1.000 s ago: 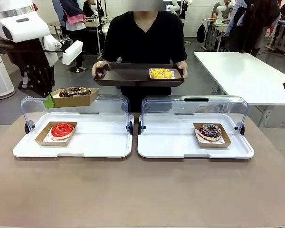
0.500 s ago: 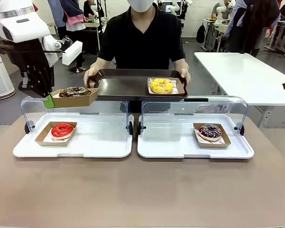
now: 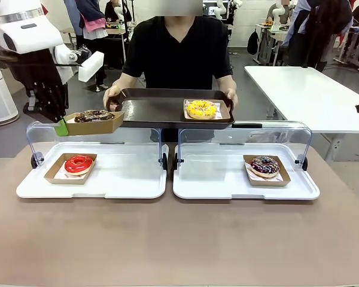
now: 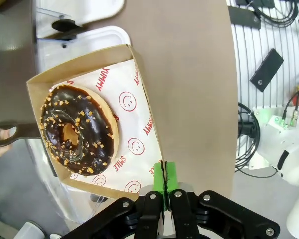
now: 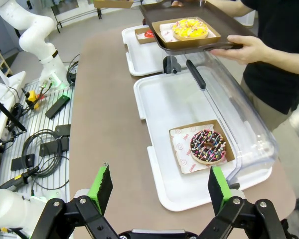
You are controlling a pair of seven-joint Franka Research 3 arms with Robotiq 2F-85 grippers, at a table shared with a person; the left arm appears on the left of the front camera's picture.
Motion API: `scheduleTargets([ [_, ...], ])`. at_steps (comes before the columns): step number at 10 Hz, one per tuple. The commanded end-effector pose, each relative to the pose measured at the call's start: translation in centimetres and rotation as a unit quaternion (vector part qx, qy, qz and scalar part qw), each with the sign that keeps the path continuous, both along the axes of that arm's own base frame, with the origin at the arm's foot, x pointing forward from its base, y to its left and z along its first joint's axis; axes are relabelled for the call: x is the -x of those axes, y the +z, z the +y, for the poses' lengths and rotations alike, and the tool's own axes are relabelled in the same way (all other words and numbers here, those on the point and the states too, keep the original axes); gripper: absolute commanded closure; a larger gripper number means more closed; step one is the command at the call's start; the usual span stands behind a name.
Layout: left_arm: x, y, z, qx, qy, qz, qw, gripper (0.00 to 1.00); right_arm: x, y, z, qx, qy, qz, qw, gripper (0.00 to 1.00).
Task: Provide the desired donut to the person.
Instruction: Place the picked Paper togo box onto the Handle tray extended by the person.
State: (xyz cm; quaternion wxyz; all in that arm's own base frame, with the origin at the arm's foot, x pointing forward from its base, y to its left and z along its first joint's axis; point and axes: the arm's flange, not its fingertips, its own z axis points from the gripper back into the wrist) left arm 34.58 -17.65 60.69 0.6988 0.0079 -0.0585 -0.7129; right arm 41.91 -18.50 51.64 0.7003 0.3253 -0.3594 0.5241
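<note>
Brown bench [image 3: 179,239], person [image 3: 179,54] at far side offering dark tray [image 3: 161,110]. Left end effector [image 4: 165,185] pinched on box rim [image 3: 93,124] of chocolate donut [image 4: 78,130], raised far left; thin edge-grip, risk of tilting, sliding. Right end effector [image 5: 159,186] wide, empty.

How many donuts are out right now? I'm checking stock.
4: a chocolate donut in the carton held by the left pincer, a yellow donut on the person's brown tray, a red donut in the left case, a sprinkled donut in the right case.
</note>
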Motion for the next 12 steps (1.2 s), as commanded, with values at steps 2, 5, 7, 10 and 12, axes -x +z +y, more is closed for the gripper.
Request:
scheduleTargets([
  [2,-2.9,6.2,-1.6,0.033,0.000,-0.033,0.999,0.99,-0.1,0.1,0.1,-0.001,0.002,0.000,1.000,0.00],
  [5,-8.3,9.9,-5.1,0.014,-0.026,-0.060,0.998,0.99,-0.1,0.1,0.1,-0.001,0.002,0.000,1.000,0.00],
  [7,-13.2,8.9,-8.0,-0.012,-0.016,-0.037,0.999,0.99,-0.1,0.1,0.1,-0.001,0.002,0.000,1.000,0.00],
  [10,-19.6,5.9,-10.0,-0.047,-0.002,0.024,0.999,0.99,-0.1,0.1,0.1,-0.001,0.002,0.000,1.000,0.00],
  [12,-21.1,3.4,-10.2,-0.054,0.008,0.041,0.998,0.99,-0.1,0.1,0.1,-0.001,0.002,0.000,1.000,0.00],
])
